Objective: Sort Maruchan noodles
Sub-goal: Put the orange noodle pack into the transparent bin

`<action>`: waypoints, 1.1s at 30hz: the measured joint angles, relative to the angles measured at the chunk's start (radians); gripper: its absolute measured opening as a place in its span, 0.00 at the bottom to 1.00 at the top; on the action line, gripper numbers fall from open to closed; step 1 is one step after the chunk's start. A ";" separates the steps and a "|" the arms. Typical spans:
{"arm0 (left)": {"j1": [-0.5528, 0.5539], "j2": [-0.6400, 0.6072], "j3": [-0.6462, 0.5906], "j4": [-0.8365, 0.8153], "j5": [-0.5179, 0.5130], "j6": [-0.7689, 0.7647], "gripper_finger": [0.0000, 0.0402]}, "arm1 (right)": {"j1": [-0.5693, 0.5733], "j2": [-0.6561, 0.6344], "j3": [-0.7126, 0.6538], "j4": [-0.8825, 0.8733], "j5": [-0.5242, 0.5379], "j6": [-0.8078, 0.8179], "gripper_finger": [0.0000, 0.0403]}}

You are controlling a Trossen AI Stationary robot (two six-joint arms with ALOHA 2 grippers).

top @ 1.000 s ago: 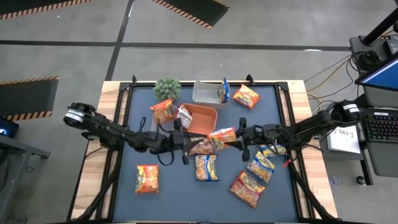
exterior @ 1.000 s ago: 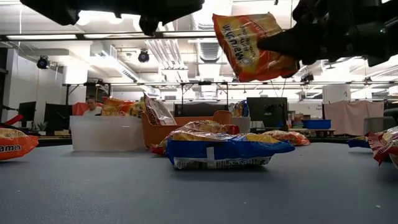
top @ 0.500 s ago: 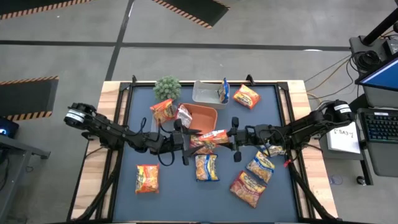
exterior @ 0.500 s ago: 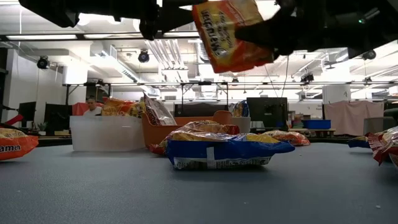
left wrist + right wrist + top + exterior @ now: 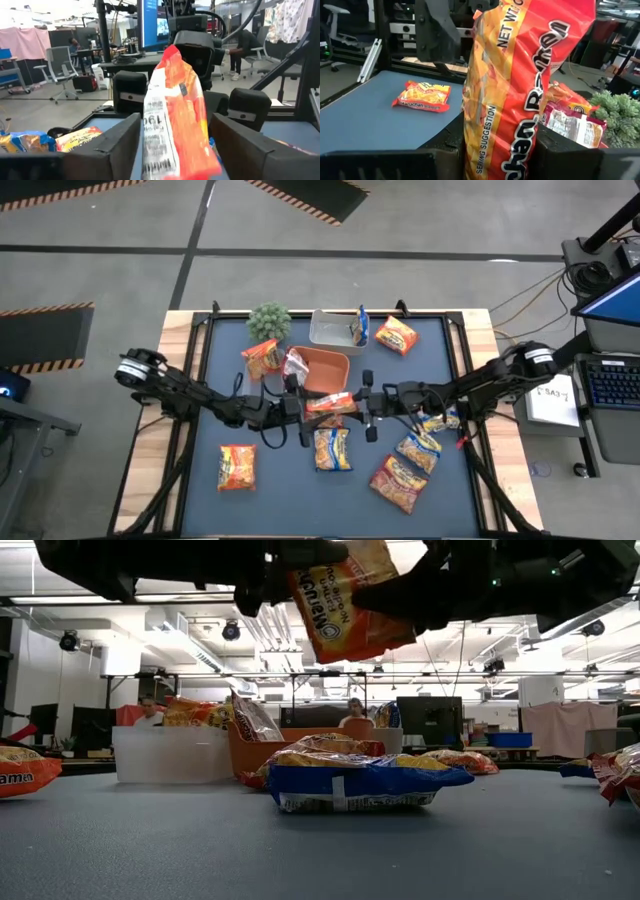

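Both arms meet over the middle of the table. The right gripper (image 5: 368, 402) is closed on one end of an orange ramen packet (image 5: 331, 402), holding it clear of the surface; the low view shows the packet (image 5: 345, 598) hanging tilted well above the tabletop. The left gripper (image 5: 297, 408) sits at the packet's other end with its fingers (image 5: 116, 141) spread on either side of it; contact with the packet cannot be confirmed.

Directly below the held packet, a blue-and-yellow packet (image 5: 332, 448) lies flat. At seven o'clock from centre an orange packet (image 5: 236, 466) lies alone. At four to five o'clock, a blue-and-yellow packet (image 5: 417, 446) and a red packet (image 5: 397, 481) lie near each other. The orange tray (image 5: 322, 371) stands at twelve o'clock from centre, one packet (image 5: 272, 360) leaning inside its left end and another in a clear tub to its left. Behind the tray stands another clear tub (image 5: 333, 331), with an orange packet (image 5: 395, 335) at one o'clock. A small green plant (image 5: 269, 321) occupies eleven o'clock.
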 joint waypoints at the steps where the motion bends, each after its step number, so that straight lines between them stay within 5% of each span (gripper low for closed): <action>1: 0.000 0.000 0.000 0.000 -0.002 -0.004 0.52 | 0.000 0.000 0.000 -0.011 0.000 -0.001 0.28; 17: 0.000 -0.005 0.000 -0.026 -0.026 -0.007 0.12 | 0.000 -0.002 0.006 -0.037 0.004 0.041 0.37; 33: -0.002 -0.015 0.000 -0.026 -0.027 0.050 0.03 | 0.000 -0.003 0.006 -0.037 0.012 0.125 0.43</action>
